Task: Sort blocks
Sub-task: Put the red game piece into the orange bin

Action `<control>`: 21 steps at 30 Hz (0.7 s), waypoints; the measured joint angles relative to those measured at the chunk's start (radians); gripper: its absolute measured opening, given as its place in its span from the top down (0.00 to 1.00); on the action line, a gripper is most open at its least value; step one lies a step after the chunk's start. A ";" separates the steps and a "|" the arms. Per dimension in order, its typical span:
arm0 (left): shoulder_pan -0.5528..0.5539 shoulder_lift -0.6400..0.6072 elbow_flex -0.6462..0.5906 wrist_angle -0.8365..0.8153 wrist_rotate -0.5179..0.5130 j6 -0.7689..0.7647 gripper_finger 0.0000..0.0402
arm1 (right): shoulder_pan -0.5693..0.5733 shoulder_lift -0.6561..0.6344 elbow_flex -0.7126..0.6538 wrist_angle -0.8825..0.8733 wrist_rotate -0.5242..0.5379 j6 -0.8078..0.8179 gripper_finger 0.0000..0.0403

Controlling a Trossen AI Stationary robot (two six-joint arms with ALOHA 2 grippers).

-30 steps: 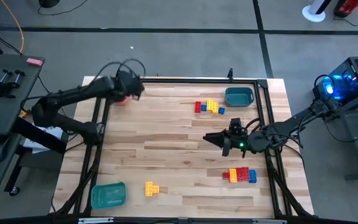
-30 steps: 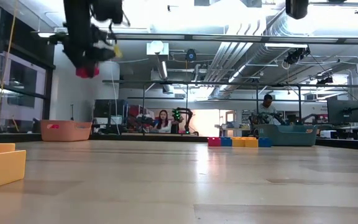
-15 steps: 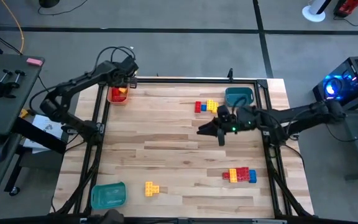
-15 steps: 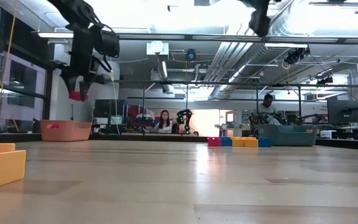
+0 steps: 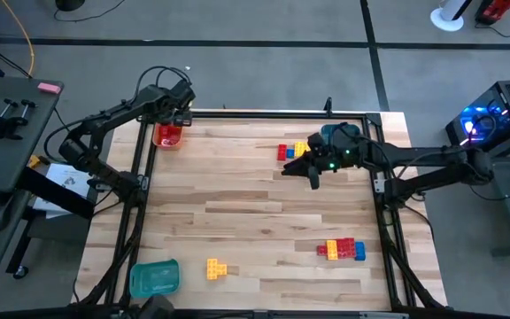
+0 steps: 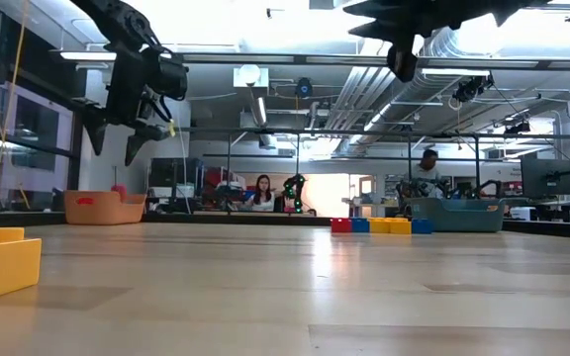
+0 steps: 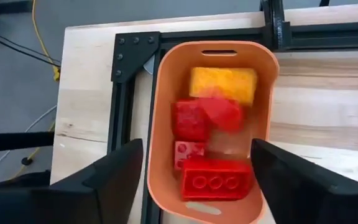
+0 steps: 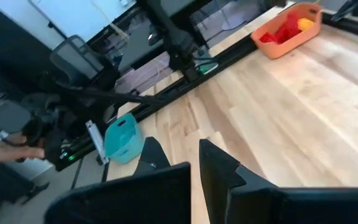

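below the spread left hand [image 7: 194, 165], red blocks [image 7: 215, 180] in orange tray [image 7: 157, 124]

My high camera looks straight down on the whole table [image 5: 255, 204]. My low one sits at tabletop height, facing level into the room. My left wrist camera looks closely down into the orange tray [image 7: 209, 124]; my right wrist camera, slanting across the tabletop, shares that tray.
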 joint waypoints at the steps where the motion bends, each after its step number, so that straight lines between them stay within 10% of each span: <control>1: 0.000 0.000 0.000 0.002 0.002 0.006 0.28 | -0.008 0.000 0.000 0.000 0.000 0.002 1.00; 7: -0.113 -0.034 0.000 0.080 0.135 0.092 0.26 | -0.029 0.000 0.000 0.042 -0.024 0.048 1.00; 21: -0.922 -0.028 0.001 0.568 0.423 0.523 0.26 | 0.230 0.016 0.002 0.041 0.016 0.405 1.00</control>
